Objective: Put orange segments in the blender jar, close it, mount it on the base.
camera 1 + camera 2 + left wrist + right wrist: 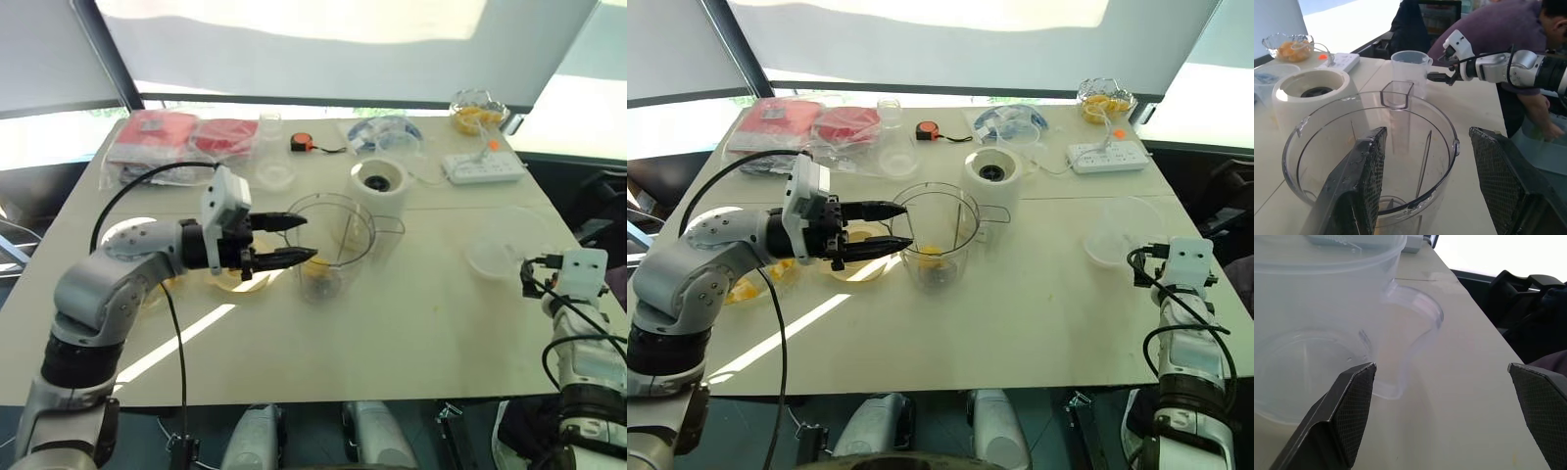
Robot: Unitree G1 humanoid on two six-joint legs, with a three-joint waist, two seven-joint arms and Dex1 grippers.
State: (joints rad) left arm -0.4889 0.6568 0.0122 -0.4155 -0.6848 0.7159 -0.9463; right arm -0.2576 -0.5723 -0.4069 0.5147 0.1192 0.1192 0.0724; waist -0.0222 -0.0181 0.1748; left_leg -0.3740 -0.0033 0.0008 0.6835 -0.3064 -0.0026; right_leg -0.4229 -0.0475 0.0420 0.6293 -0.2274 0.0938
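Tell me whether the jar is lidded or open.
Open: the jar stands upright with a bare rim, its inside is in plain sight, and orange pieces lie at its bottom.

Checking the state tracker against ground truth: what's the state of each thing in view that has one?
blender jar: upright on the table, no lid, orange pieces inside, not on the base
base: nothing mounted
left gripper: open, empty, at the jar's rim
right gripper: open, empty
clear container: on the table, not held
glass bowl: holds orange pieces
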